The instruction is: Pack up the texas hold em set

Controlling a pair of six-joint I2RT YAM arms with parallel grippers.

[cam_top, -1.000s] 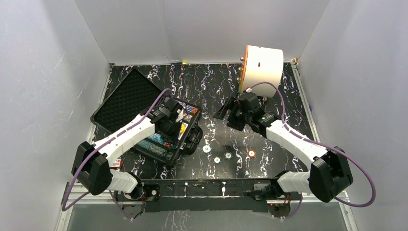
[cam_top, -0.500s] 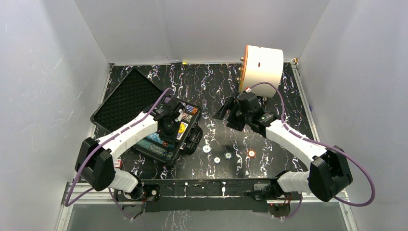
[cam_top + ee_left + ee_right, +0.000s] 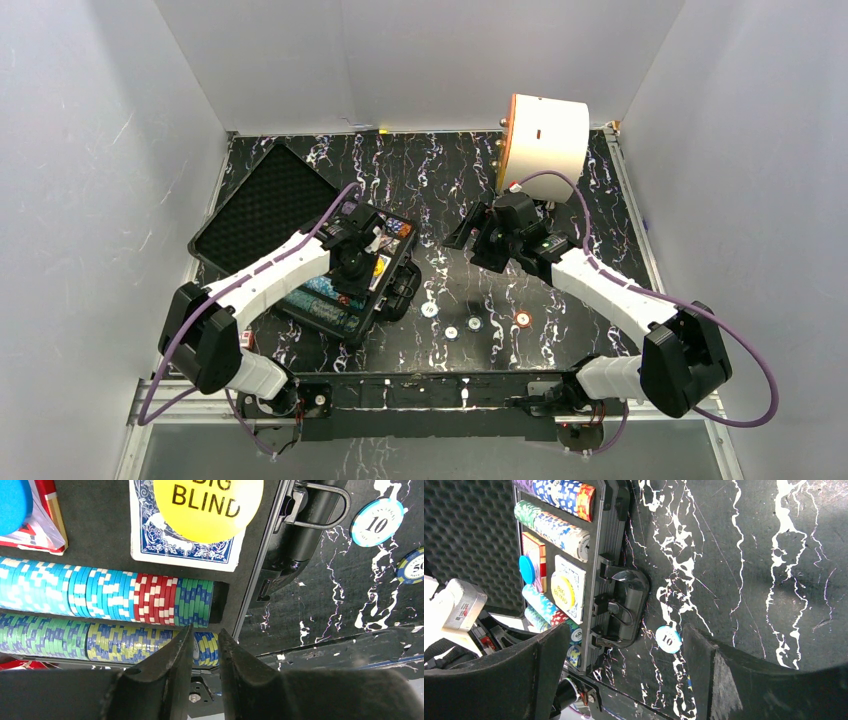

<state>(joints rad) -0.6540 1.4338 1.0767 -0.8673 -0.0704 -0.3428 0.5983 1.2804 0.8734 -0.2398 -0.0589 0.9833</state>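
The left tool (image 3: 204, 631) is down over the black case (image 3: 400, 285), fingers drawn close with only a slim slit between them. In that slit shows the edge of a blue-and-yellow chip (image 3: 205, 649), at the end of the lower chip row (image 3: 100, 640). Whether the fingers actually pinch it or merely hang above it, the wrist view cannot settle.

Above that runs the upper chip row (image 3: 105, 597): light blue, red, then green. Higher up, the yellow Big Blind button (image 3: 207, 502) lies on the blue deck (image 3: 182, 552), with the red deck (image 3: 45, 527) and a blue round button (image 3: 11, 502) off to their left.

The case sits open on the left of the desk (image 3: 600, 200), foam lid (image 3: 262, 205) laid back flat and handle (image 3: 629, 605) facing the desk's middle.

Over to the right tool (image 3: 624, 630): spread wide, holding nothing, hovering above bare desk to the right of the case. Below it a white chip marked 10 (image 3: 669, 639) lies loose, close by the handle.

From overhead, four loose chips sit in a short line near the front, the orange chip (image 3: 522, 319) rightmost. The white cylinder with the orange face (image 3: 545, 135) stands at the back right.
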